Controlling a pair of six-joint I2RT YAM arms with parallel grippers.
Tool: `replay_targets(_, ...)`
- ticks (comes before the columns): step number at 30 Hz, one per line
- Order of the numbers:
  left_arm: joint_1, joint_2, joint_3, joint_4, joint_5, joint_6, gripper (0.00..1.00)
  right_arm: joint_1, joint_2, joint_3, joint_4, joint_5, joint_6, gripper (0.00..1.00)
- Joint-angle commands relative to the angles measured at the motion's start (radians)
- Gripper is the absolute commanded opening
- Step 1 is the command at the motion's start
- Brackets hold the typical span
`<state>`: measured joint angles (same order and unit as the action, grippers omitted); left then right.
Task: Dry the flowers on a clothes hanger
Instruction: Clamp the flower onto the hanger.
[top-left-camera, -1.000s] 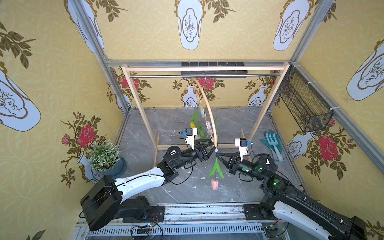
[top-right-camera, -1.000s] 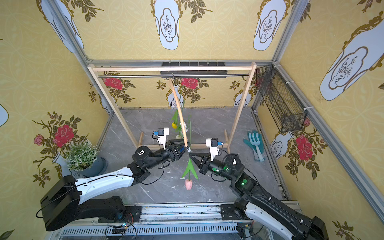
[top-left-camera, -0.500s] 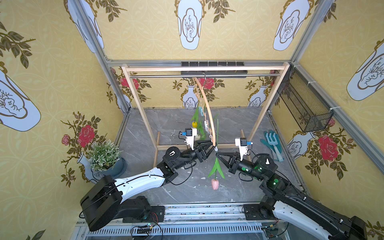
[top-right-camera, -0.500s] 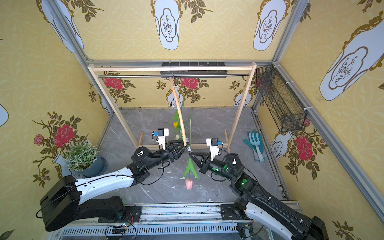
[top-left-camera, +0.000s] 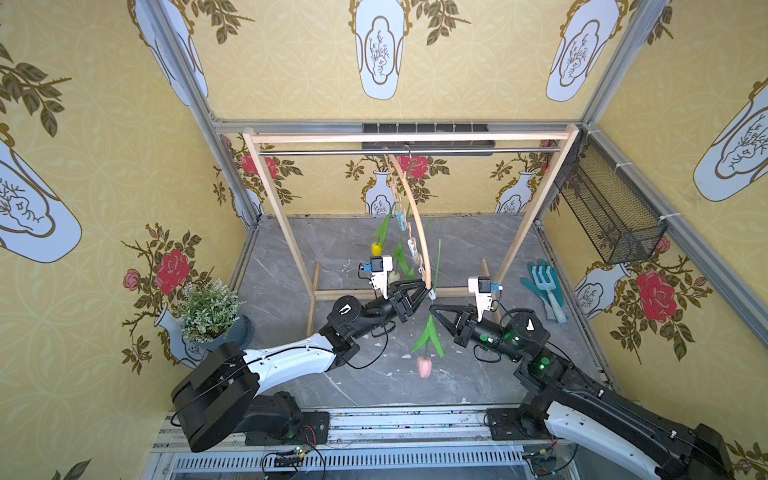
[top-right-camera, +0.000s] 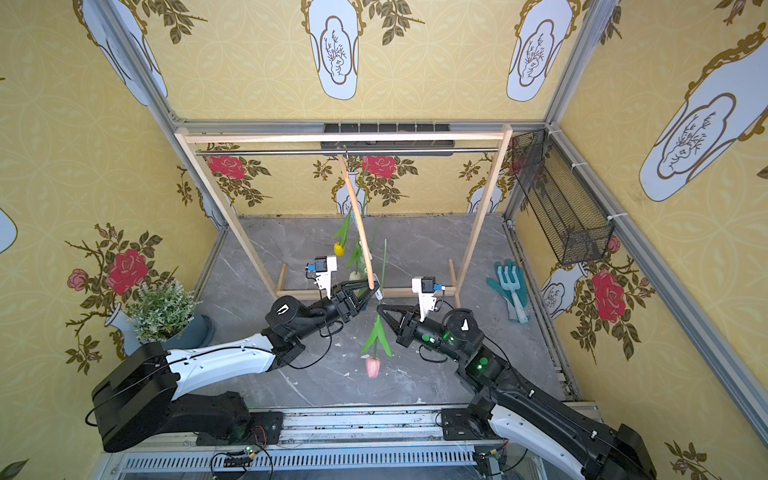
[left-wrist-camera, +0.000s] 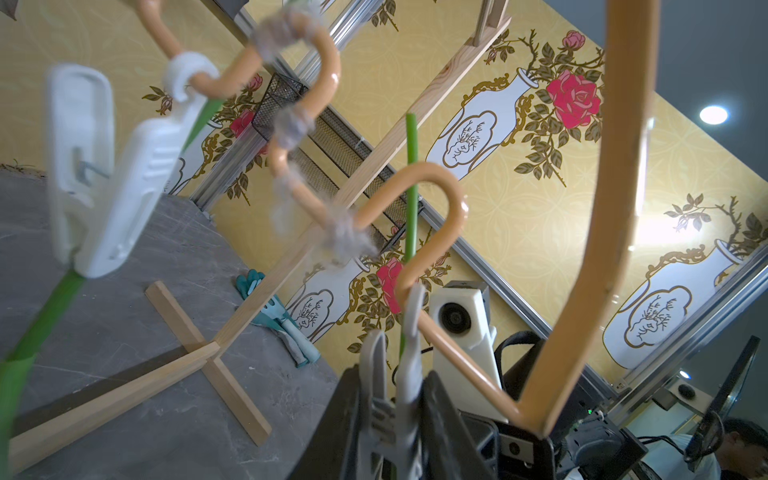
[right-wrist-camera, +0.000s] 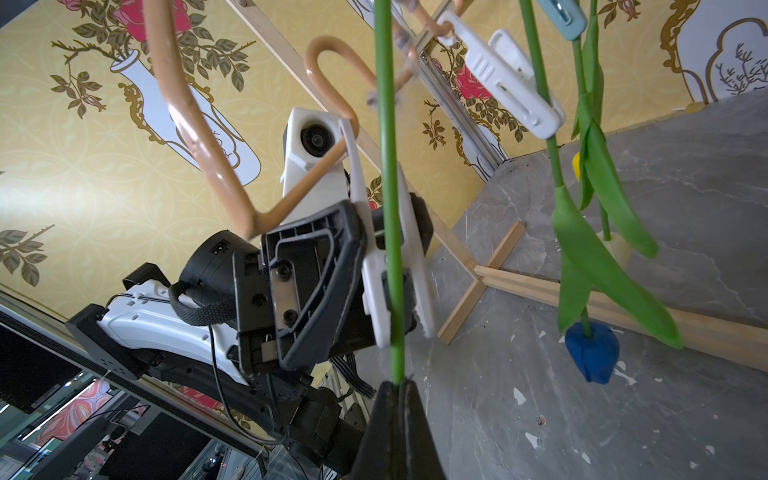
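pink tulip (top-left-camera: 424, 365) hangs head down, its stem (right-wrist-camera: 390, 187) pinched tight in the closed right claw (top-left-camera: 432, 308), just below the near end of the hanger (top-left-camera: 409, 208). the left claw (top-left-camera: 426, 286) is clamped on the last white clip (right-wrist-camera: 372, 299), squeezing its handles. the stem runs right at the clip's mouth; can't tell if it's inside. yellow tulip (top-left-camera: 376, 248) and blue tulip (right-wrist-camera: 592, 353) hang pegged. this looks like the final pegging. next: seat the stem, let the clip bite, then the right claw lets go.
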<state>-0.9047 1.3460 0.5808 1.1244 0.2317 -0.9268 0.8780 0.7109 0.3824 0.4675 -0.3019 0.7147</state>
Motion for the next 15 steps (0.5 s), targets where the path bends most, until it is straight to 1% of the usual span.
replay_targets(1, 0.000, 0.016, -0.006, 0.066, -0.020, -0.027, 0.18, 0.004, -0.004, -0.003, 0.102, -0.008, 0.012, 0.00)
replay_targets(3, -0.001, 0.023, -0.006, 0.069, -0.014, -0.032, 0.22, 0.005, -0.011, -0.006, 0.101, -0.002, 0.012, 0.00)
replay_targets(5, -0.002, 0.025, -0.009, 0.070, -0.014, -0.035, 0.31, 0.004, -0.014, -0.010, 0.102, 0.001, 0.014, 0.00)
replay_targets(9, -0.003, 0.027, -0.015, 0.071, -0.010, -0.038, 0.39, 0.005, -0.011, -0.010, 0.108, 0.001, 0.014, 0.00)
replay_targets(12, -0.003, 0.026, -0.019, 0.072, -0.001, -0.035, 0.52, 0.005, -0.008, -0.011, 0.115, 0.003, 0.016, 0.00)
replay_targets(15, -0.003, 0.013, -0.036, 0.080, -0.010, -0.024, 0.60, 0.003, -0.009, -0.013, 0.114, 0.007, 0.017, 0.00)
